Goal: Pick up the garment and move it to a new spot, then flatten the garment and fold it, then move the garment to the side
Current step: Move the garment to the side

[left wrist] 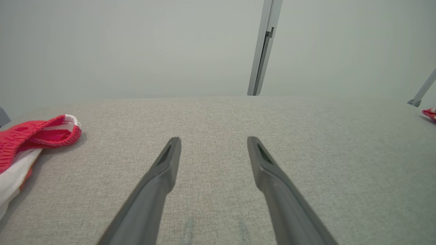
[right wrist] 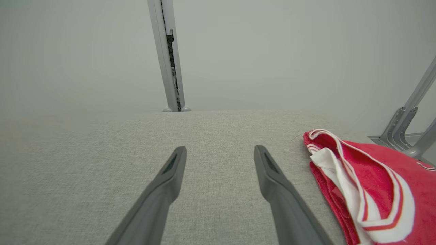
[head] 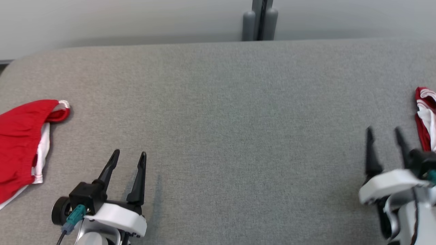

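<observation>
Left fingers: spread wide with nothing between them, low over bare desk, tips toward the far edge.
Right fingers: just as wide apart and empty. They are blurred in the head view and sharp in the right wrist view.
Desk: flat and covered in grey woven cloth with a fine grain. The corners are rounded and the middle is bare.
Right garment: just beside the right fingers, on their outer side at the desk's right edge, not touching them. It is red knit with white banded trim, bunched in loose folds.
Left garment: near the left fingers but apart from them, at the desk's left edge. It is red cloth with a gathered elastic hem and a white lining showing, lying crumpled.
Task's garment: I cannot tell which of the two it is. The right one lies closer to a set of fingers.
Handling: probably light, soft and limp. It would sag and drape when lifted, likely dragging on the cloth desk rather than sliding. It is not fragile.
Where to take hold: probably the thicker edges, the trim or the elastic hem. A pinch there should catch fewer layers than the bunched middle.
Beyond: a pale metal post at the desk's far edge, with a plain light wall behind.
</observation>
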`<state>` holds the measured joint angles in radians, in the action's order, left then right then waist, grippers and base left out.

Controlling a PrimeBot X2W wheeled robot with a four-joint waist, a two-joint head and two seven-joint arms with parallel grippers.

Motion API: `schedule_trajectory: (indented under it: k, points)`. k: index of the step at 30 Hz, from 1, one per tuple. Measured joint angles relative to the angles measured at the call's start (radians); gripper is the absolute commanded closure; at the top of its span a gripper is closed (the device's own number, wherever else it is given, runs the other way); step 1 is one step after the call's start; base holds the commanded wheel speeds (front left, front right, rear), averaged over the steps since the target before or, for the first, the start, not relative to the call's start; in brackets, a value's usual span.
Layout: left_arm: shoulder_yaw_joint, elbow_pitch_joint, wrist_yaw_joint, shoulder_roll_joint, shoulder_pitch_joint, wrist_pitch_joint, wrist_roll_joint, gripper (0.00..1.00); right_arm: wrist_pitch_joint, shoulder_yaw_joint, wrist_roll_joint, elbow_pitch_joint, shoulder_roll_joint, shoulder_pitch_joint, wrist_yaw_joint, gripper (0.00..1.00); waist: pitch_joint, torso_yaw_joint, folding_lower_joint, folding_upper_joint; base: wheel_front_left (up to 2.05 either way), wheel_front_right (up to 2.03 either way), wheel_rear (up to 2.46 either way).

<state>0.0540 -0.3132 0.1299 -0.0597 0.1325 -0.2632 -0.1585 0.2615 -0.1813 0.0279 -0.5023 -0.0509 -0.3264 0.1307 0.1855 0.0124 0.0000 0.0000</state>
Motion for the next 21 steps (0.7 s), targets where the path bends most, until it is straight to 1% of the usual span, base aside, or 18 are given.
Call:
schedule_trajectory:
  k: [1,5,9,14,18,21]
  points:
    - [0.000,0.000,0.000,0.000,0.000,0.000,0.000,0.00,0.000,0.000,0.000,0.000,0.000,0.000,0.000,0.00,0.000,0.000,0.0000,0.0000,0.00,0.00,0.00]
    - [-0.014,-0.027,-0.005,0.004,-0.027,0.000,0.007,0.00,0.000,0.095,0.085,-0.004,0.003,0.088,0.000,0.00,-0.043,0.013,0.0000,0.0000,0.00,0.00,0.00]
    - [-0.024,-0.049,-0.008,0.006,-0.057,0.000,0.009,0.00,0.000,0.148,0.136,-0.002,0.004,0.151,0.000,0.00,-0.082,0.023,0.0000,0.0000,0.00,0.00,0.00]
    - [-0.028,-0.074,-0.017,0.008,-0.096,0.000,0.016,0.00,0.000,0.171,0.177,0.008,0.004,0.193,0.000,0.00,-0.132,0.031,-0.0001,0.0000,0.00,0.00,0.00]
    - [-0.037,-0.090,-0.032,0.010,-0.124,0.000,0.014,0.00,0.000,0.190,0.164,0.028,0.003,0.205,0.000,0.00,-0.177,0.032,0.0000,0.0000,0.00,0.00,0.00]
    - [-0.040,-0.091,-0.039,0.009,-0.129,0.000,0.008,0.00,0.000,0.192,0.173,0.036,0.004,0.209,0.000,0.00,-0.190,0.030,0.0000,0.0000,0.00,0.00,0.00]
